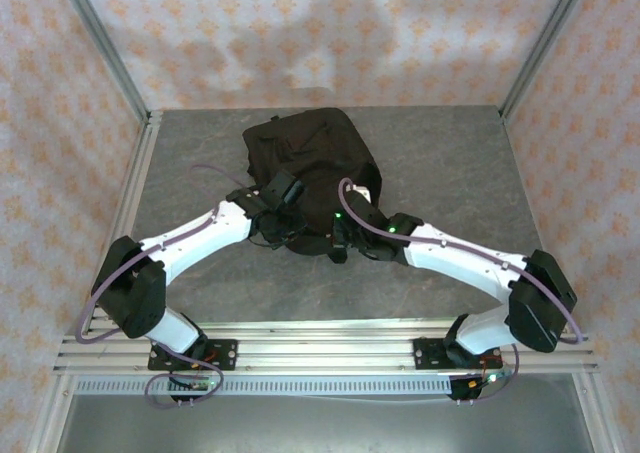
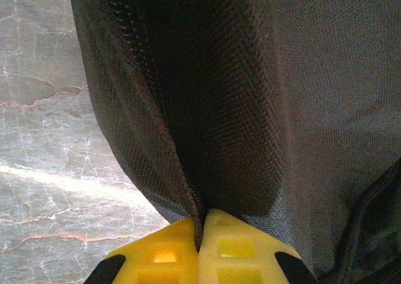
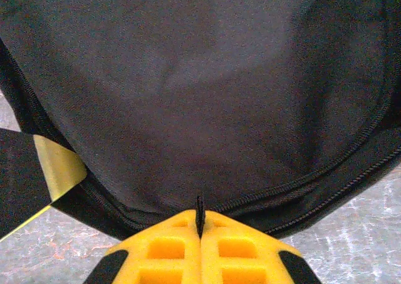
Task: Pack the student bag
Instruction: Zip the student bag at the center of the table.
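Top cam: the bag [image 1: 310, 168], black and soft, lies on the grey table [image 1: 450, 163] in the middle, a bit toward the far wall. Both white arms bend inward to its near edge and cover that part. The L gripper [image 1: 283, 201] meets the bag at the near-left side and the R gripper [image 1: 340, 238] is close beside it; the jaws are too small there to judge. The wrist cams give what the top cam cannot. L wrist: the yellow fingers [image 2: 238, 249] are pressed together w/ a fold of bag fabric pinched btw them. The cloth rises from the tips as a ridge, and a zipper [image 2: 153, 96] runs down along it to the pinch; marbled table surface shows left of the bag. R wrist: the yellow fingers [image 3: 169, 249] are closed too, w/ a thin black tab [image 3: 200, 205] of the bag clamped btw the tips, right at the zipper line curving along the bag's lower edge. I cannot tell if it is a zipper pull or trim. At the left of this view a black and pale-yellow piece [image 3: 53, 168] lies against the bag; I cannot tell what it is. Around, from the top cam: an aluminium frame [image 1: 130, 198] at the table edges, walls [image 1: 400, 33] w/ orange-pattern paper, purple cables [image 1: 213, 169] on the arms, and a green light [image 1: 393, 229] on the R arm.
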Controlling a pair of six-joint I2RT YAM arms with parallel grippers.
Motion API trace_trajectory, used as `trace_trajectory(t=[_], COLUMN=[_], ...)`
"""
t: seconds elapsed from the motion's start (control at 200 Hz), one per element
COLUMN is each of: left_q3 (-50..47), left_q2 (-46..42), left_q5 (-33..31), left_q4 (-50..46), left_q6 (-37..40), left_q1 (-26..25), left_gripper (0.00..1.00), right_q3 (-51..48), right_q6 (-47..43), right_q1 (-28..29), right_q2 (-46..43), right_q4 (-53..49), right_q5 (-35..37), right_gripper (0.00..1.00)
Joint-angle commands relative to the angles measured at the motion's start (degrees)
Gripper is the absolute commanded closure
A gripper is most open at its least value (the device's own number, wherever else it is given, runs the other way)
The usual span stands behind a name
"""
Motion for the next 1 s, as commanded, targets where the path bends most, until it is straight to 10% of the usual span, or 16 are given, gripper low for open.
trace_trajectory(t=[0.0,0.445,0.996], left_q3=[-0.4,-1.9,-7.5], left_q2=[-1.3,-5.3,-14.8], left_q5=[-4.2,-6.1,-9.6], left_q4=[-4.2,-7.2,-14.9], left_q6=[1.5,2.9,11.2], left_q1=[0.2,0.9,11.7], left_gripper=[1.00,1.00,1.00], right_q3=[-0.6,2.8,4.1], right_q6=[-3.4,-13.5,-10.6], right_q1=[-0.2,-1.2,-6.8], right_q2=[-2.2,-0.3,1.6], right_q4=[-4.0,-8.9,-3.7], right_q5=[7.5,22.1,11.8], right_gripper=[1.00,1.00,1.00])
